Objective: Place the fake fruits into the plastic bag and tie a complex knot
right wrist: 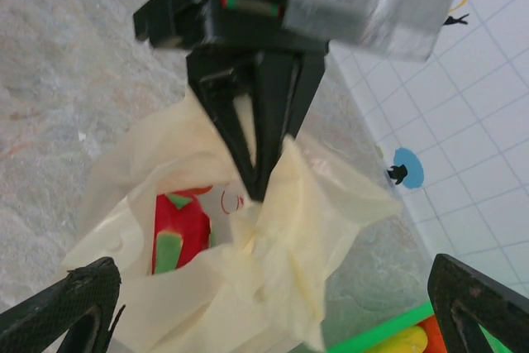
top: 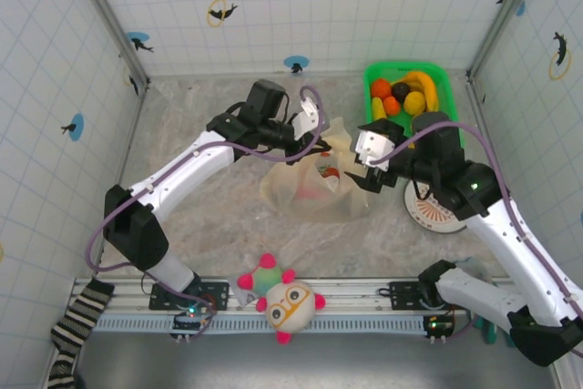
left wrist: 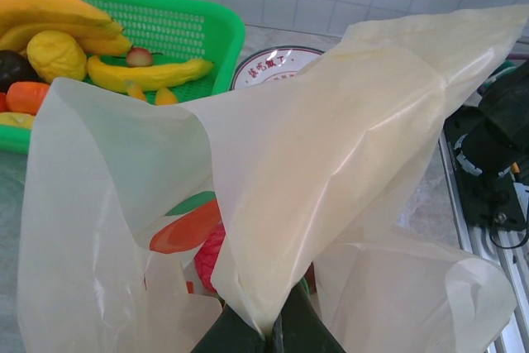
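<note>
Desk (top: 209, 234): marbled top. The plastic bag (top: 305, 190) slumps mid-desk between the two arms.
Plastic bag: one cream strip is drawn up into a peak and the mouth sags open beside it. Judged held this way so the right claw can grip it too.
Green basket (left wrist: 190, 22): far right corner, just beyond the bag. Holds most of the fake fruits (top: 405, 96) (bananas, orange, dark and red pieces).
Left claw (left wrist: 271, 338): fingers pressed together on the bag's film and lifting it.
Right claw (top: 369, 179): fingers wide apart with nothing between them, hovering at the bag's right edge and facing the mouth.
Plate (top: 435, 216): on the desk under the right forearm, near the bag. A possible snag on a low sweep.
Plush toy (top: 290, 305): near edge, well apart from the work.
Fruit in bag (right wrist: 175, 229): one red piece, low inside.
Knot: not yet tied, handles loose.
</note>
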You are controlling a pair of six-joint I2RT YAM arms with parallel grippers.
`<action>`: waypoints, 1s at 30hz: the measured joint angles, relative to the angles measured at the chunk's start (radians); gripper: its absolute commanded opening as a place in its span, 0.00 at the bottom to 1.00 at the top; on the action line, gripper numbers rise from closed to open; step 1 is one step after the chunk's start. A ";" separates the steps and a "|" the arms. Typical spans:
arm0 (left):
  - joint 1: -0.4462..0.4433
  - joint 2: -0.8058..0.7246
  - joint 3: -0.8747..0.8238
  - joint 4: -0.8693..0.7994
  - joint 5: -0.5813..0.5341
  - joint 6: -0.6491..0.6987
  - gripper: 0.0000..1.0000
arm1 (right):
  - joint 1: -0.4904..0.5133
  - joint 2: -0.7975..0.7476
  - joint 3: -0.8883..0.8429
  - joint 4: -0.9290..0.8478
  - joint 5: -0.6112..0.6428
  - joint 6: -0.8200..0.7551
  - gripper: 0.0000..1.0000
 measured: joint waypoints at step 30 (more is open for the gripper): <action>-0.008 -0.038 -0.034 -0.001 -0.035 0.095 0.00 | 0.005 0.251 0.053 0.044 -0.008 -0.033 0.30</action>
